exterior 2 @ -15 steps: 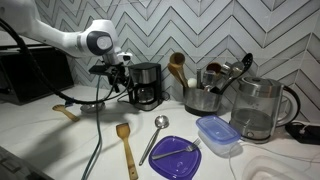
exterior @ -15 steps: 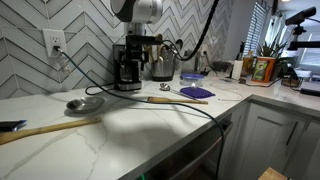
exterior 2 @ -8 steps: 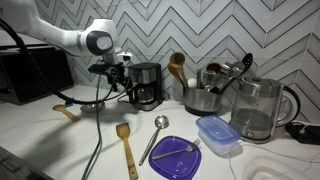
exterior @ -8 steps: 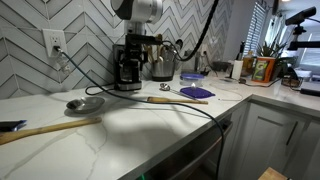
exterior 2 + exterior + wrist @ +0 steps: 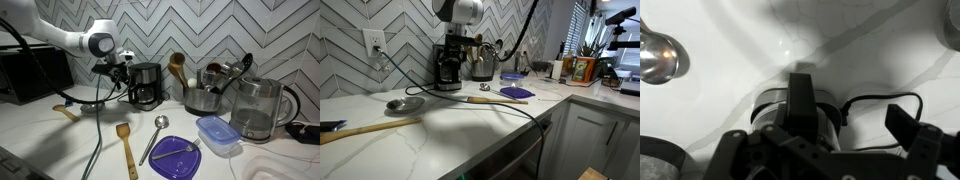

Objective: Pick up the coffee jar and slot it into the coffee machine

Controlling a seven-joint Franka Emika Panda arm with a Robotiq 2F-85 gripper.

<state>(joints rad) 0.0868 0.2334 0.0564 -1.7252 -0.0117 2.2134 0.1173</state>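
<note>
Little has moved: coffee jar [image 5: 147,96] sits inside coffee machine [image 5: 146,71], gripper [image 5: 119,70] wide, empty alongside, so slotting looks finished.

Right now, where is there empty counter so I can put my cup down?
The biggest bare patch is the front of the counter, between the long wooden spoon and the black cable. It is crowded toward the wall, where the coffee machine, steel canister and purple plate sit close together.
</note>
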